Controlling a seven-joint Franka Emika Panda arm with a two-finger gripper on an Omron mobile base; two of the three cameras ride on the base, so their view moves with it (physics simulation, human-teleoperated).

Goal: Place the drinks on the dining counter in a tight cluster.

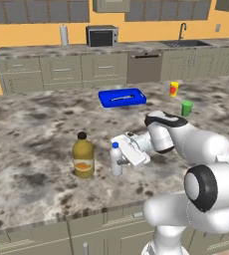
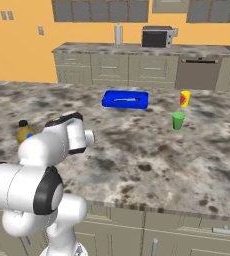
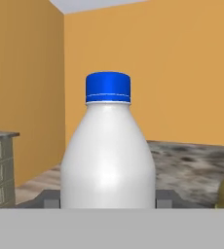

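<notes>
White blue-capped bottle (image 3: 108, 155) sits upright between the gripper (image 1: 120, 160) tips, clamped low on its smooth body (light, slippery, tippy), amber juice jug (image 1: 83, 155) just beyond.

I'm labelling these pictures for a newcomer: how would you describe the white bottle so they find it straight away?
Start at the broad speckled granite dining counter and look along its near edge. There the white arm's hand closes around a small white bottle standing upright, just right of a fat amber juice jug. Its bright blue cap and plain white body set it apart from the black-capped, orange-labelled jug.
</notes>
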